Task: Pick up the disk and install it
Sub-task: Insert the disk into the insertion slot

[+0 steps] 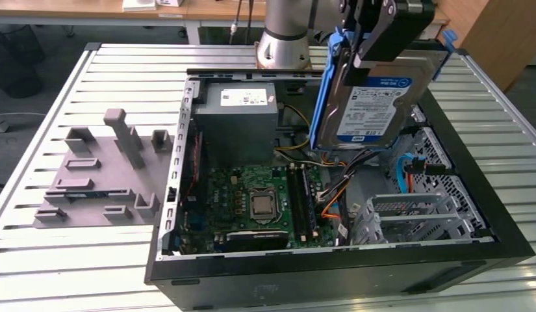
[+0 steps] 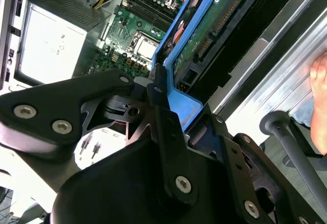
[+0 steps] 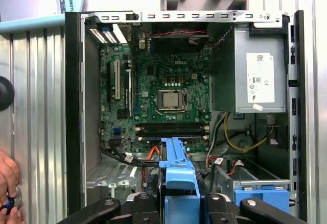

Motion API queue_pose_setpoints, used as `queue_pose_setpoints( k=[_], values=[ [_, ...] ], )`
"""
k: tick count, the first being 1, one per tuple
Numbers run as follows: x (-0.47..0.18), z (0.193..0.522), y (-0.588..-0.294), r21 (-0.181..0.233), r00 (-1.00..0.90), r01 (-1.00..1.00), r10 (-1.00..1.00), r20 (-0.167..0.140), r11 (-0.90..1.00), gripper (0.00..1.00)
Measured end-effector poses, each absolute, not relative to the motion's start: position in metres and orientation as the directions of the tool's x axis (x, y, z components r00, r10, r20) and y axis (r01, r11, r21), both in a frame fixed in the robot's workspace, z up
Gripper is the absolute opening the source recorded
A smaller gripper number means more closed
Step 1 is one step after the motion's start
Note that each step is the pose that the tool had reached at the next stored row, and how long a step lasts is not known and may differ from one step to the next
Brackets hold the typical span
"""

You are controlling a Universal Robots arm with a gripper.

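The disk point(image 1: 370, 107), where is it found?

– It is held on edge above the open computer case point(image 1: 337, 276), lifted clear of it, with its label turned toward the exterior camera.

– How is it gripped?

– It is clamped at its upper end by the gripper point(image 1: 376, 52); in the second wrist view the fingers point(image 2: 162, 106) are pressed onto its blue frame.

– What is laid out from the exterior view's left to right?

– A grey fixture plate point(image 1: 103, 172) is set on the slatted table point(image 1: 77, 260). Inside the case, the power supply point(image 1: 240, 110) and circuit board point(image 1: 250, 195) are seen, then the disk over the metal drive cage point(image 1: 420, 211).
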State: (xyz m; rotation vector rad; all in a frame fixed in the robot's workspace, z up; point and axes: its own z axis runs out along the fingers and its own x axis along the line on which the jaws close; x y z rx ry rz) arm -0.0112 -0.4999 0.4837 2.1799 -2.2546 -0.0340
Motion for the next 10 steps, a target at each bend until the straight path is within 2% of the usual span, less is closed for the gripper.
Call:
queue_pose_setpoints(
  k=[10],
  values=[
    [-0.0111,0.4837,-0.5069,0.019,-0.036,-0.999,-0.999,-0.011,0.035,0.36]
  ],
)
